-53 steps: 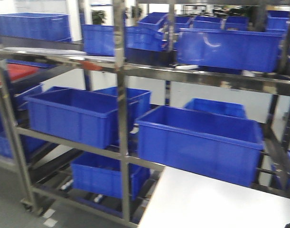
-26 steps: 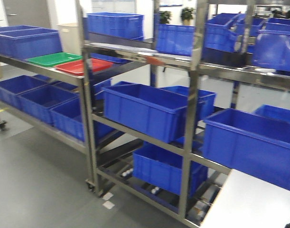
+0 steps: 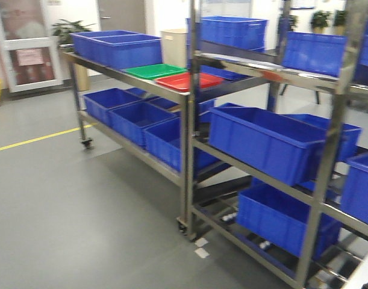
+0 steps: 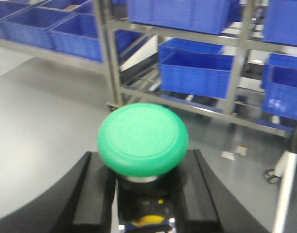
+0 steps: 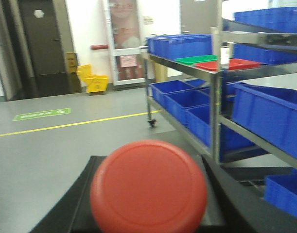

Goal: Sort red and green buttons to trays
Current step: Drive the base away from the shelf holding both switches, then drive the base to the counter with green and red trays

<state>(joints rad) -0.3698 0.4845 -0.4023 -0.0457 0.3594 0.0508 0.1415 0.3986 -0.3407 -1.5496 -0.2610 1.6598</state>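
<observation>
between the two fingers point(image 4: 87, 194) of the left gripper point(image 4: 143, 196) sits one green button point(image 4: 143, 141), clamped at its base; the right gripper point(image 5: 148, 211) holds one red button point(image 5: 148, 187). well beyond both pairs of fingers, two trays, a green tray point(image 3: 153, 71) and a red tray point(image 3: 185, 81), lie side by side on a steel rack point(image 3: 190, 150).

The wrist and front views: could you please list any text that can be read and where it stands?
Nothing is legible.
Green floor sign: white lettering, too blurred.
Door poster and pink door notice: too blurred.
Yellow floor stand: too small.
Green button, red button: no markings visible.
</observation>
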